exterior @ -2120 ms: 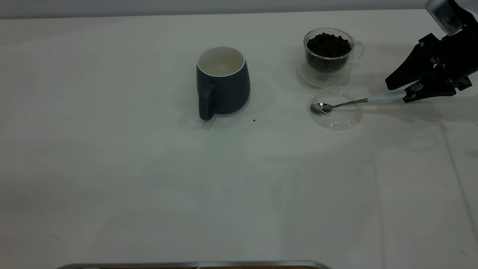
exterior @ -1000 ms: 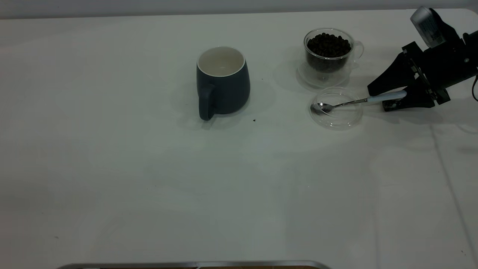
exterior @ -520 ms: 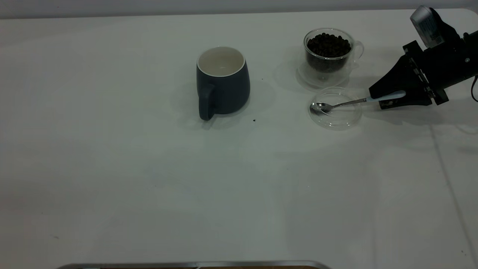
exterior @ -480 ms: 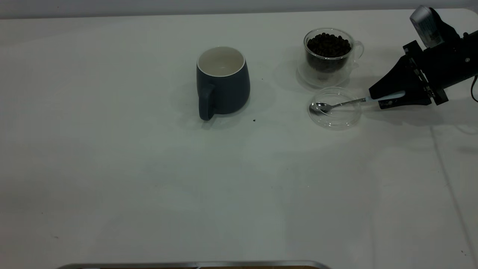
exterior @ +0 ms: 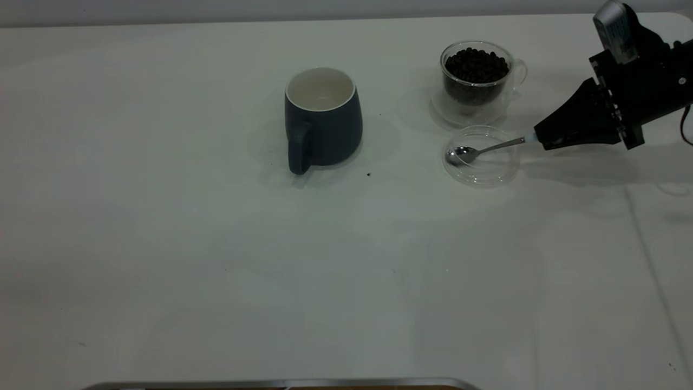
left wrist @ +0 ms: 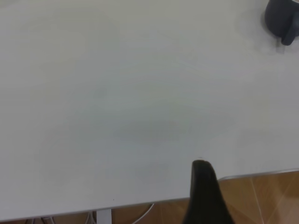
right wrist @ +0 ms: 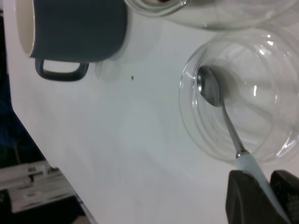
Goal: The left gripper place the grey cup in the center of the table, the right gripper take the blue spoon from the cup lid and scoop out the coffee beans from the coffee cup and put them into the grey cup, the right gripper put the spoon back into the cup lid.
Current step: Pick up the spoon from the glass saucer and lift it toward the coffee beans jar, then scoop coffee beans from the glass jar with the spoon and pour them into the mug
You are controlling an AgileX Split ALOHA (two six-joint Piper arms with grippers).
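The grey cup stands upright and empty near the table's middle, handle toward the front; it also shows in the right wrist view and the left wrist view. The glass coffee cup holds coffee beans at the back right. The clear cup lid lies in front of it, with the spoon's metal bowl in it. My right gripper is shut on the blue spoon handle, with the spoon's bowl over the lid. One left finger shows by the table's front edge.
The white table has a small dark speck near the grey cup. A metal rim runs along the front edge. Wooden floor shows past the table edge in the left wrist view.
My right gripper closed in on the spoon's blue handle and shut on it. The spoon's bowl and the lid shifted slightly left, and the handle end has risen a little.
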